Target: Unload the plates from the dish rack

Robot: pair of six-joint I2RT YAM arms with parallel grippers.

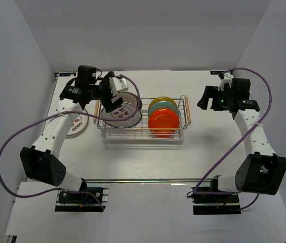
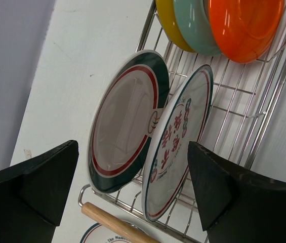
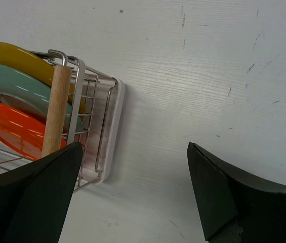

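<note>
The dish rack [image 1: 180, 132] stands mid-table. At its left end two white plates lean upright: one with a dark rim and red ring [image 2: 125, 121], one with red marks [image 2: 180, 136]; both also show in the top view [image 1: 125, 114]. At the right end stand the orange [image 1: 163, 121], teal [image 1: 169, 107] and yellow [image 1: 162, 100] plates. My left gripper [image 1: 113, 100] is open and hovers over the two white plates, one finger on each side in the left wrist view [image 2: 132, 149]. My right gripper [image 1: 203, 98] is open and empty, right of the rack [image 3: 134, 147].
A third white plate with red marks [image 1: 77, 125] lies flat on the table left of the rack, under my left arm. The rack's wooden handles [image 2: 117, 223] [image 3: 56, 109] cap its short ends. White walls close in the table on three sides.
</note>
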